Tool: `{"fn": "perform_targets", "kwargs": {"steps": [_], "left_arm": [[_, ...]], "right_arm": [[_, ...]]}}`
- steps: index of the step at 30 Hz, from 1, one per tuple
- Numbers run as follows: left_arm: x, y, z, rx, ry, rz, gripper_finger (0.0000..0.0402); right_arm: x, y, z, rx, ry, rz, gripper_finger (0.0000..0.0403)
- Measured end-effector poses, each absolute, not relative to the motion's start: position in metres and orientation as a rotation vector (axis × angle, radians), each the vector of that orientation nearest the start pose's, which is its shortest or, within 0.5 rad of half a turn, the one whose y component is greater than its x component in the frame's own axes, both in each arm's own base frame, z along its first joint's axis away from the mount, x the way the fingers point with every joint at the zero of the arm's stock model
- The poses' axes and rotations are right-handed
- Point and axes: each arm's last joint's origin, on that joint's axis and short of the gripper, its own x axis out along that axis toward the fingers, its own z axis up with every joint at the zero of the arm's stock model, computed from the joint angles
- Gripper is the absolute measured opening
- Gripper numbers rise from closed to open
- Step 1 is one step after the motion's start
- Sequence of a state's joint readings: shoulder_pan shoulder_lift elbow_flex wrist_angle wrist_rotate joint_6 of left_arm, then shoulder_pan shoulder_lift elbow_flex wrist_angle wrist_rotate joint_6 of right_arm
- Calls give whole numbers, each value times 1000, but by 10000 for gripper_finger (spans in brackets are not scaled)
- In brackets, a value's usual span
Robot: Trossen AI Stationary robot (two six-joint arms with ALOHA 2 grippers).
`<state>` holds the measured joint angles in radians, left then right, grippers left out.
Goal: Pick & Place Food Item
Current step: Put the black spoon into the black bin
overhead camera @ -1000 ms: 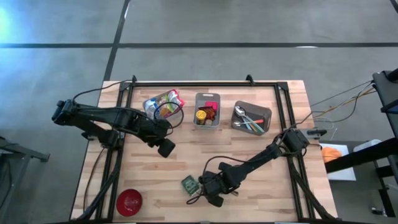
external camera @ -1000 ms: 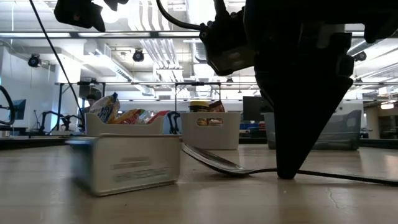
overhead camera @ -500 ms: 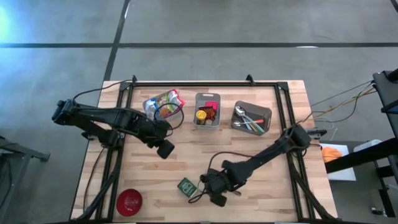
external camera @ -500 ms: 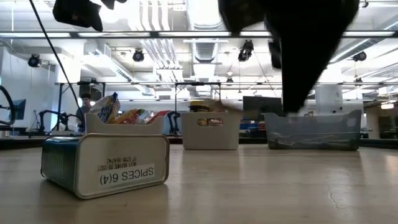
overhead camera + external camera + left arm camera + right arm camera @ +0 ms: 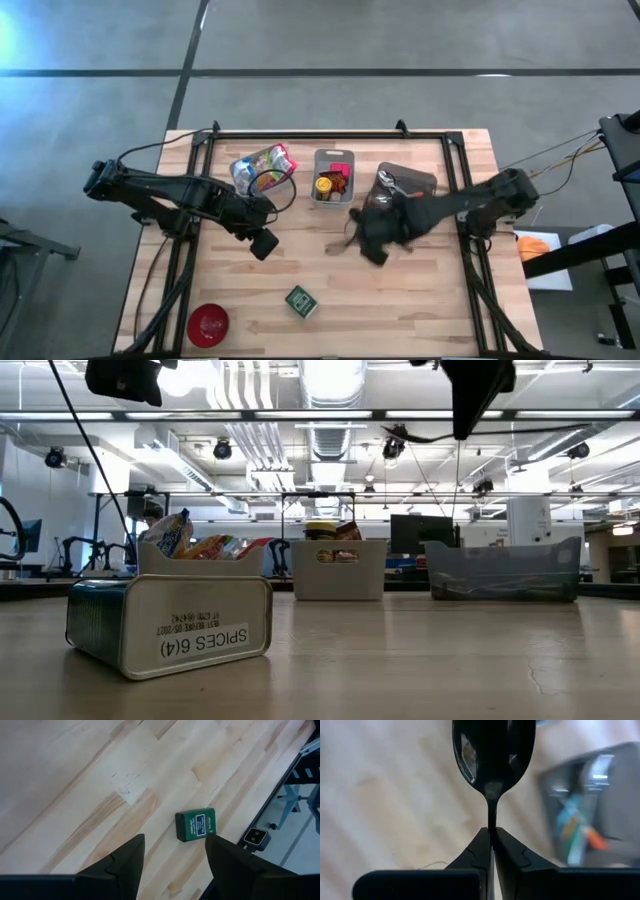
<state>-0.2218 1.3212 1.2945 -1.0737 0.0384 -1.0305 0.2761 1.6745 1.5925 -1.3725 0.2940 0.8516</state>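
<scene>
Green spice tin: lies flat on wood table, near edge, centre-left; long axis diagonal.
Left end effector: fingers spread, nothing held, hovers just far-left of tin; tin shows ahead between its fingers in left wrist view. Nearer arm, likely one for pick.
Snack bin, jar bin, cutlery bin: far row.
Right end effector: pressed together, pinching spoon by handle; raised mid-table, near cutlery bin, well apart from tin.
</scene>
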Motion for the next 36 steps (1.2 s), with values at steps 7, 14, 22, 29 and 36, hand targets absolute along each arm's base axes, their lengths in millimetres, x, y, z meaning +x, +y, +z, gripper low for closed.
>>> {"fn": "perform_targets", "kwargs": {"steps": [7,14,22,29,36], "left_arm": [[239,-55,327,-784,1108,328,212],[239,-55,327,-765,1108,319,212],[239,-55,327,-756,1109,314,212],[239,-55,327,-750,1109,311,212],[239,-55,327,-757,1108,316,212]], "right_arm": [[275,-2,320,295,1304,-712,8],[261,-67,281,300,1385,-782,8],[243,-99,230,278,1475,-761,8],[234,-106,210,321,1469,-724,8],[229,-106,192,346,1466,-716,8]]}}
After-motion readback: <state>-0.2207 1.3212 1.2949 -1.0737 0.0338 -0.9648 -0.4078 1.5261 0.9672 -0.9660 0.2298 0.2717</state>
